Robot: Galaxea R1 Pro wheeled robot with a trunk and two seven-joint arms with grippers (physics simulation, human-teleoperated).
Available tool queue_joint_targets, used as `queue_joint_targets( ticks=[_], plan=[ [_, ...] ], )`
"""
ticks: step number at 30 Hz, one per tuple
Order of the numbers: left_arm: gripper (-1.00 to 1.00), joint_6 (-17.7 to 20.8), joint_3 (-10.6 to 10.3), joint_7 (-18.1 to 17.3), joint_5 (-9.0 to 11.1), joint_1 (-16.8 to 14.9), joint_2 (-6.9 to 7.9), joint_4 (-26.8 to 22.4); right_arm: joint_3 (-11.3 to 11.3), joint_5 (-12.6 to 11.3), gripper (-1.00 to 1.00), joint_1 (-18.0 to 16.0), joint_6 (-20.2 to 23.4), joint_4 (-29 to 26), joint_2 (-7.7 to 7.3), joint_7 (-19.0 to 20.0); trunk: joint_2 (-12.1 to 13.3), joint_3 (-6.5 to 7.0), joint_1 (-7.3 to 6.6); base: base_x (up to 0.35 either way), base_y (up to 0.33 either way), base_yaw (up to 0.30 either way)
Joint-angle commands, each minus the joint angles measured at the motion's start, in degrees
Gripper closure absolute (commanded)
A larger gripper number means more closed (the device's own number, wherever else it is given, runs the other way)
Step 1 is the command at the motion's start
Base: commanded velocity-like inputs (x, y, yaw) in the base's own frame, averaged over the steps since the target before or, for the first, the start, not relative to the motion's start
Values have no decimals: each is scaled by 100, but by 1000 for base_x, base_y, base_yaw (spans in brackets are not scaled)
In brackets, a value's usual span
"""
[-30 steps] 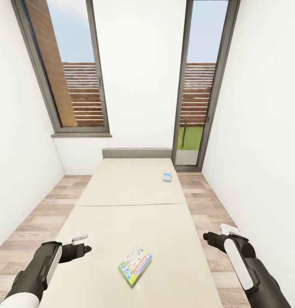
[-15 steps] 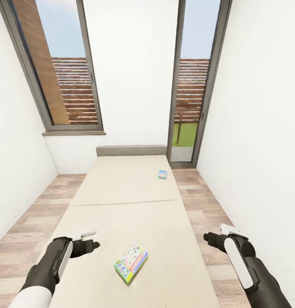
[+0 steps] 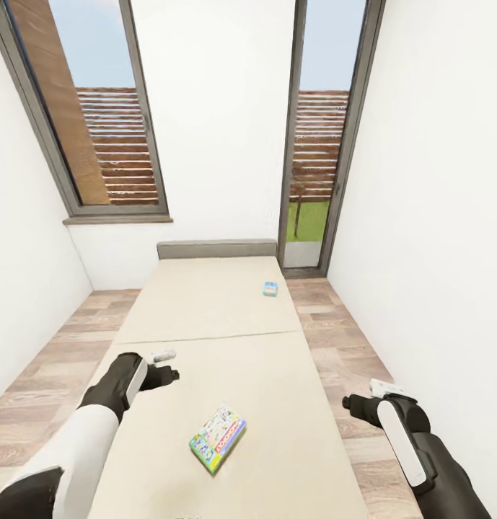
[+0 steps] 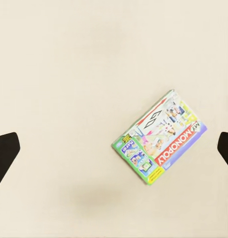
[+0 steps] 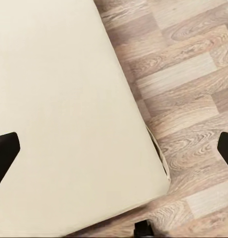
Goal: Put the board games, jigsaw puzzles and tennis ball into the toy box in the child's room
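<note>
Two board games lie on the cream bed [image 3: 205, 317]. The near one [image 3: 218, 437], a colourful Monopoly box [image 4: 161, 144], lies flat and askew close to the bed's foot. A small blue one [image 3: 270, 289] rests far off by the bed's right edge. My left gripper [image 3: 169, 366] hovers open over the mattress, left of and beyond the near box; its dark fingertips [image 4: 4, 156] stand wide apart. At the bed's right side my right gripper [image 3: 360, 401] is open and empty above the bed corner [image 5: 143, 163]. The table, toy box, jigsaw puzzles and tennis ball are out of view.
Wood-plank floor [image 3: 349, 339] runs along both sides of the bed, with white walls close on either side. A window [image 3: 97, 130] and a tall glass door [image 3: 317, 144] stand behind the grey headboard [image 3: 216, 249].
My left arm has risen and reached forward over the bed, towards the middle. The whole view has shifted slightly as the camera moved. The right arm and both game boxes have stayed put.
</note>
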Motion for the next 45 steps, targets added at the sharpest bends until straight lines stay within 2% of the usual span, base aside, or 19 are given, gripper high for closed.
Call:
queue_joint_targets(
  ticks=[1, 2, 5, 8, 12, 18, 21, 26, 31, 35, 36, 39, 45],
  plan=[
    [-100, -36, 24, 24, -45, -101, -5, 106, 2, -60, -100, -7, 63, -7, -2, -51, -14, -23, 3, 0, 0, -6],
    [-100, -107, 26, 84, -44, -180, -6, 200, 2, -59, -100, -8, 109, -9, -1, -49, -14, -33, 3, 0, 0, -5],
    [-100, -416, 34, 557, -31, -437, -22, 554, 3, -66, -100, -12, 341, -119, 2, -45, -14, -61, 3, 0, 0, -2],
    [-100, -566, 39, 1031, -20, -530, -136, 700, 5, -73, -100, -10, 583, -417, 5, -44, -14, -90, 3, 0, 0, 0],
    [-100, -683, 47, 1244, -17, -563, -283, 753, 10, -94, -100, 28, 797, -844, 21, -42, -14, -127, 3, 0, 0, 0],
    [-100, -986, 54, 1310, -13, -573, -451, 773, 24, -118, -100, 81, 812, -1335, 46, -37, -14, -184, 3, 0, 0, 0],
    [-100, -1299, 64, 1323, -12, -574, -563, 801, 158, -125, -100, 85, 812, -1457, 46, -30, -14, -212, 3, 0, 0, 0],
    [-100, -1572, 67, 1330, -12, -575, -752, 965, 374, -128, -100, 88, 812, -1557, 43, -4, -14, -260, 3, 0, 0, 0],
    [-100, -2093, 67, 1344, -21, -575, -888, 1171, 414, -128, -100, 89, 812, -1615, 43, 272, -14, -307, 3, 0, 0, 0],
    [-100, -2600, 63, 1348, -21, -575, -908, 1608, 406, -123, -100, 88, 768, -1631, 38, 638, -14, -345, 3, 0, 0, 0],
    [-100, -2858, 60, 1351, -24, -575, -911, 1792, 403, -122, -100, 86, 712, -1634, 37, 753, -14, -354, 3, 0, 0, 0],
    [-100, -3295, 51, 1354, -29, -572, -898, 2028, 401, -120, -100, 84, 552, -1635, 23, 883, -14, -383, 3, 0, 0, 0],
    [-100, -3646, 30, 1360, -52, -542, -901, 2182, 405, -120, -100, 78, 405, -1621, 2, 965, -14, -439, 3, 0, 0, 0]
  ],
)
